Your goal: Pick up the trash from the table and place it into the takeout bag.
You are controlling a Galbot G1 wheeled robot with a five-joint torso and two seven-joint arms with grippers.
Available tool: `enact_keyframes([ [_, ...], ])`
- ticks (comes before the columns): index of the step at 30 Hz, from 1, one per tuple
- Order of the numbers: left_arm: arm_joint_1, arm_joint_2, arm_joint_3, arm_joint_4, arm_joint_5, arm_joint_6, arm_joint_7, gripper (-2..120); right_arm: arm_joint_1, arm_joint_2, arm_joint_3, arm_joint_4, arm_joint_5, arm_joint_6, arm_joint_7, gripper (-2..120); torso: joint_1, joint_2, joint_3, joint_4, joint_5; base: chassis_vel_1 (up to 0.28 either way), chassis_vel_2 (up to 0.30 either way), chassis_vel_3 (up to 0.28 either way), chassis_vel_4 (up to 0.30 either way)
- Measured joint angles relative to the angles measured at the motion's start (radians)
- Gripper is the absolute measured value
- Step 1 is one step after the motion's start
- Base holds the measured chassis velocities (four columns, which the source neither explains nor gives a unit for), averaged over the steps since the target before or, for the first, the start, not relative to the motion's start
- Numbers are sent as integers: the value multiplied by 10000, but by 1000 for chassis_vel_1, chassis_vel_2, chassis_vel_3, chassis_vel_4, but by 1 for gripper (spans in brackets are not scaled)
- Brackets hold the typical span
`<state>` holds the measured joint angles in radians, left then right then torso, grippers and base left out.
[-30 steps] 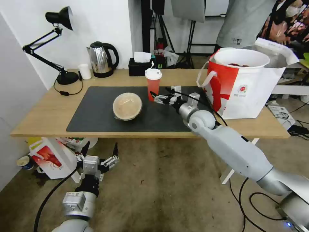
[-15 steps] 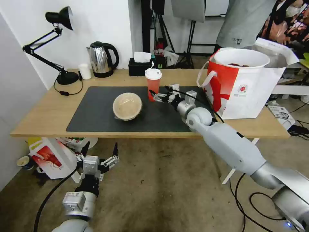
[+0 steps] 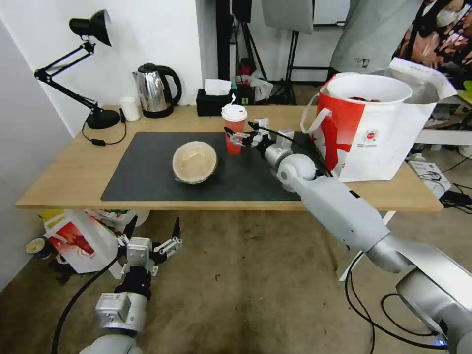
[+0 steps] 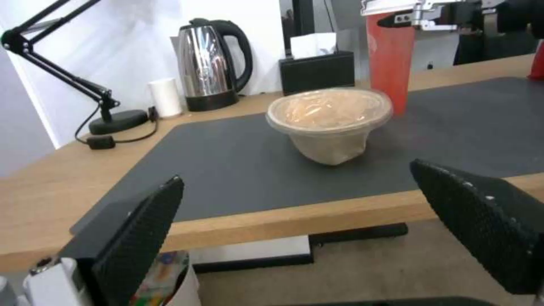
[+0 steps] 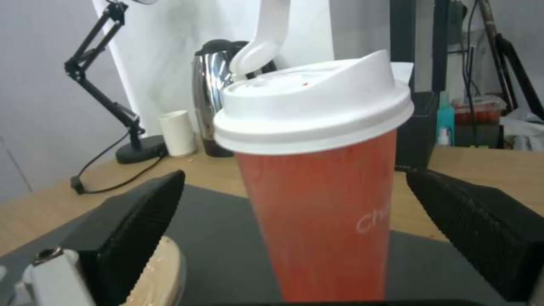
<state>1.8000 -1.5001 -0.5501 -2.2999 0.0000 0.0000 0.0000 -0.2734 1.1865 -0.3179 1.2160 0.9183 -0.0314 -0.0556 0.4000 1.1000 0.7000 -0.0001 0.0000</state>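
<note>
A: Why is the right gripper (image 3: 236,136) being held level at the red cup (image 3: 234,129)?
B: Its fingers (image 5: 133,225) are spread wide on both sides of the upright cup, nothing gripped, so a side grasp is probably being lined up.

A: And the cup?
B: It is standing on the grey mat (image 3: 147,172) of the surface (image 3: 64,172), well apart from the takeout bag (image 3: 373,132). The left gripper (image 3: 152,233) is hanging open below.

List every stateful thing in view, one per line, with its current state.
red drink cup: upright on the mat, lid on, not gripped.
tan lidded bowl: closed, on the mat.
takeout bag: standing open, white bowl already inside.
right gripper: fingers open, either side of the cup.
left gripper: fingers open, parked below the table edge.
kettle: lid shut.
desk lamp: off.
</note>
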Motion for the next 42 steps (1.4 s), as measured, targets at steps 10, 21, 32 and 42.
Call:
enact_keyframes([
  [10, 0, 0, 0, 0, 0, 0, 0, 100, 301, 759, 272, -1364, -581, 267, -403, 100, 0, 0, 0, 0, 0, 0, 0, 0, 0],
  [21, 0, 0, 0, 0, 0, 0, 0, 100, 367, 1305, 508, -2439, -1130, 467, -796, 100, 0, 0, 0, 0, 0, 0, 0, 0, 0],
  [32, 0, 0, 0, 0, 0, 0, 0, 100, 364, 1292, 575, -2627, -1076, 476, -929, 77, 0, 0, -1, 0, 1, 0, 0, 0, 0],
  [42, 0, 0, 0, 0, 0, 0, 0, 100, 341, 1180, 661, -2567, -982, 480, -1055, 47, 0, 0, -1, 0, 1, 0, 0, 0, 0],
])
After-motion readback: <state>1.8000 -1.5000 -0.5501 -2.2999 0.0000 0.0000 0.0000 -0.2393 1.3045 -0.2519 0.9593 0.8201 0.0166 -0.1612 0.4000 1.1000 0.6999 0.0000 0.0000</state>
